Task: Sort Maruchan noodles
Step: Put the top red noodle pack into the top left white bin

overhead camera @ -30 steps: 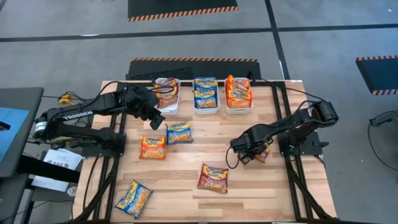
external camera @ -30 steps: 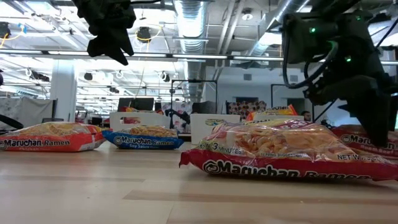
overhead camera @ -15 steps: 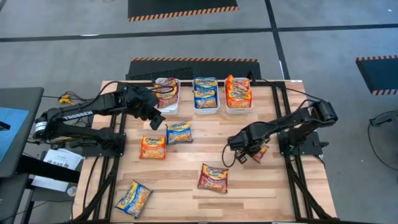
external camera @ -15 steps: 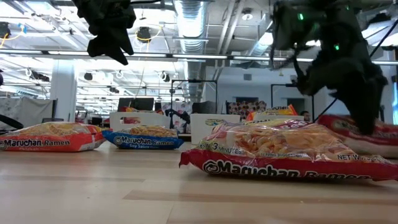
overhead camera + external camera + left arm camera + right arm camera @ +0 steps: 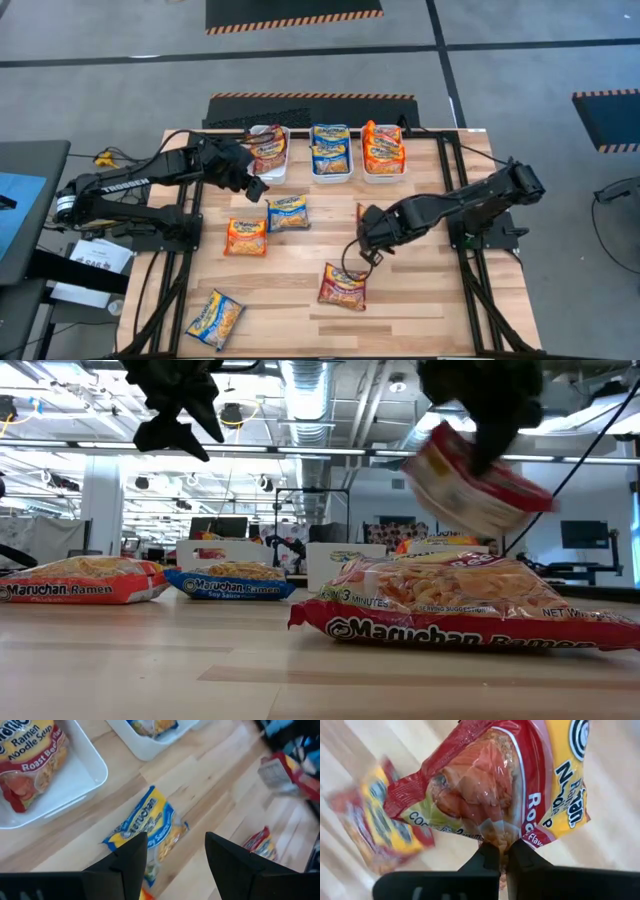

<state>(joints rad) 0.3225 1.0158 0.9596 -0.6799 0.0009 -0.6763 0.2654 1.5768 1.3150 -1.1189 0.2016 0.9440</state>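
Note:
My right gripper [image 5: 362,238] is shut on a dark red Maruchan packet [image 5: 495,785], held above the table's middle; the packet shows tilted in the air in the low view [image 5: 475,478]. My left gripper [image 5: 252,186] is open and empty beside the left white bin [image 5: 268,152], above a blue packet [image 5: 145,827]. A blue packet [image 5: 287,212], an orange one [image 5: 246,236], a red one [image 5: 343,285] and another blue one [image 5: 215,318] lie flat on the wood. My right gripper pinches the red packet between its two fingers [image 5: 490,856] at one edge [image 5: 501,839], where the wrapper is bunched. The packet is lifted clear of the table and stands out tilted from the fingers [image 5: 470,480].
Three white bins stand at the far edge: the left one [image 5: 85,780] holds a red packet, the middle one [image 5: 331,152] blue packets, the right one [image 5: 383,150] orange packets. The red packet on the table lies just under my right gripper's near side.
My right gripper has gone up and toward the table's left edge with the red packet. The packet lay on the table at the right a second ago and now hangs tilted, clear of the wood.

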